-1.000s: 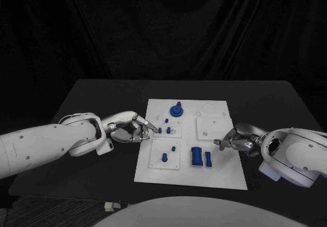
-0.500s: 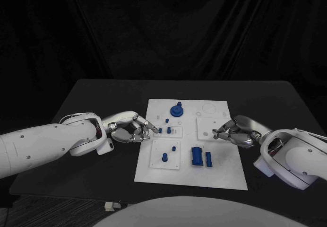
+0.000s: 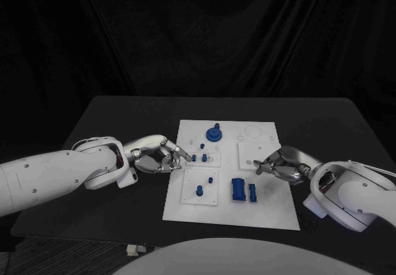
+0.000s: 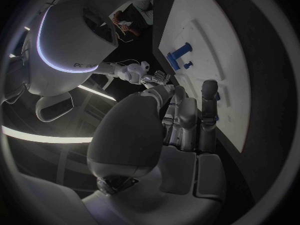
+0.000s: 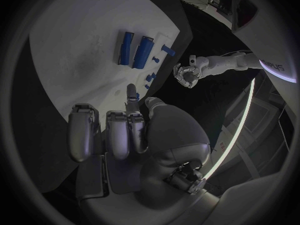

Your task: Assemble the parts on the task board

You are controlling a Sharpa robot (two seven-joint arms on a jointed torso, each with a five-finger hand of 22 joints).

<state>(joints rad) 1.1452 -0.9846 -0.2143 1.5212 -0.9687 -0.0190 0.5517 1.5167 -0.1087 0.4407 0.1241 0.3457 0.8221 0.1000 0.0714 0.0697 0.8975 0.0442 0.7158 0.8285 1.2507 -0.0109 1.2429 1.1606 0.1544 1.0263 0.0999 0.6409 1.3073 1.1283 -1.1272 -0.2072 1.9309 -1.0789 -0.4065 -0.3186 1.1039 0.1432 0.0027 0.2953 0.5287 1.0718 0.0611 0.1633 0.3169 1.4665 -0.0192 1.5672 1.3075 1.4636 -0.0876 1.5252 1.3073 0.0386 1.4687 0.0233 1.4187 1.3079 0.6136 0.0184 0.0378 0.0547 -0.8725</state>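
Fingers (image 3: 170,156) of the left hand (image 3: 155,156): curled inward, tips close together, just beside the left edge of the task board (image 3: 232,215), left of centre in your head view. You cannot tell whether they hold anything. Your left wrist view shows them stacked side by side, bent toward the board's edge.

Right hand (image 3: 280,163): fingers bunched narrowly over the board's right half, centre-right of the frame, nothing visible between them.

Task board: white plate, middle of the black table (image 3: 123,114).
- Round blue part with peg (image 3: 214,134): upper middle of the board.
- Two small blue pegs (image 3: 199,157): upright, just beside the left fingertips.
- Two further small pegs (image 3: 203,185): lower-left raised panel.
- Tall blue block (image 3: 237,189) and slimmer blue piece (image 3: 252,193): side by side at lower centre, in front of the right hand.

Nothing stands between either hand and the parts.

Change from one second ago: your right hand, already over the board, has shifted slightly to the left, after passing slightly higher half a second ago. Left hand and all parts unchanged.
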